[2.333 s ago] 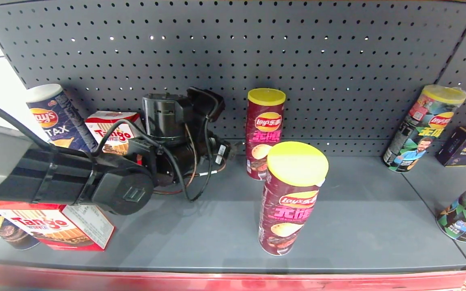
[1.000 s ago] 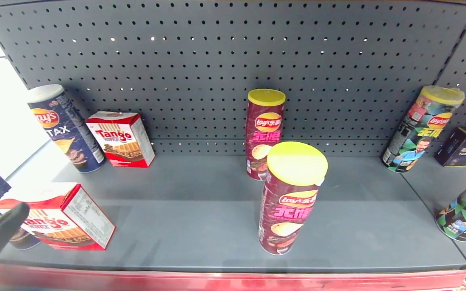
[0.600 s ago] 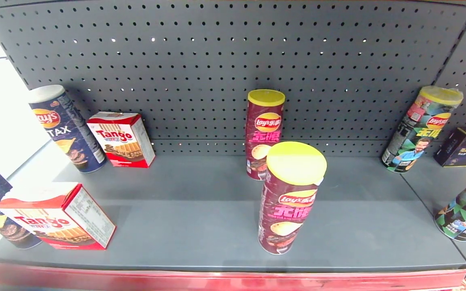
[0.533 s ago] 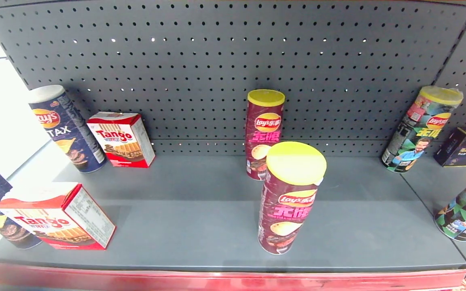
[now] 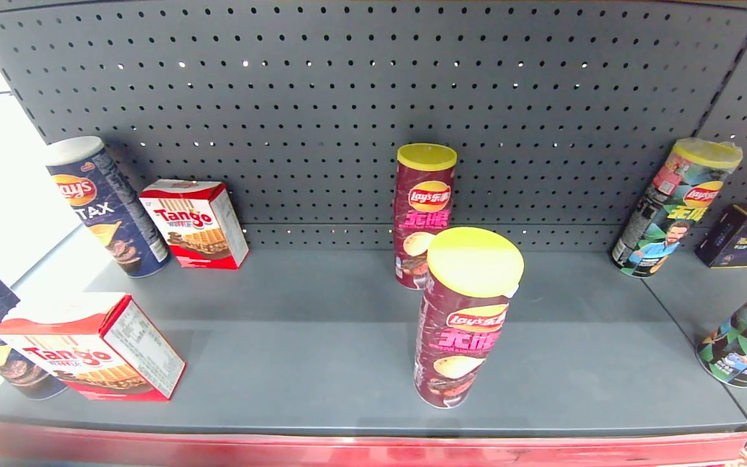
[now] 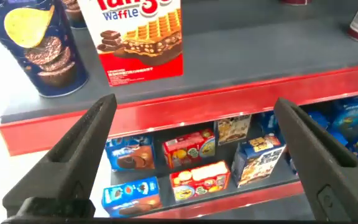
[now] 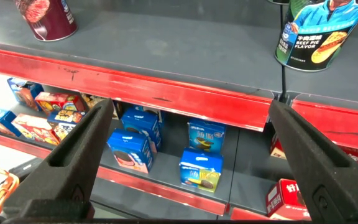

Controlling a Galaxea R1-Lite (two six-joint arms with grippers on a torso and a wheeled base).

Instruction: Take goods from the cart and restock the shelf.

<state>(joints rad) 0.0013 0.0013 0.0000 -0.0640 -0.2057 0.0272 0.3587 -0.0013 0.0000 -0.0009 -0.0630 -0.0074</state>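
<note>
Wafer box (image 5: 91,347): sat far left of the front maroon can (image 5: 464,318), on the shelf (image 5: 321,363).
Left gripper (image 6: 194,106): hung wide apart, empty, low and left of that can.
Mid-shelf: that can stood upright by the front edge.
Right gripper (image 7: 191,107): spread, holding nothing, low and right of that can.

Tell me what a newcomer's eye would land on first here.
A maroon can with a bright yellow lid stands mid-shelf near the front, its twin right behind it. A red waffle box sits front left, another at the back. The left end effector and right end effector hang open and empty before the red shelf edge.
</note>
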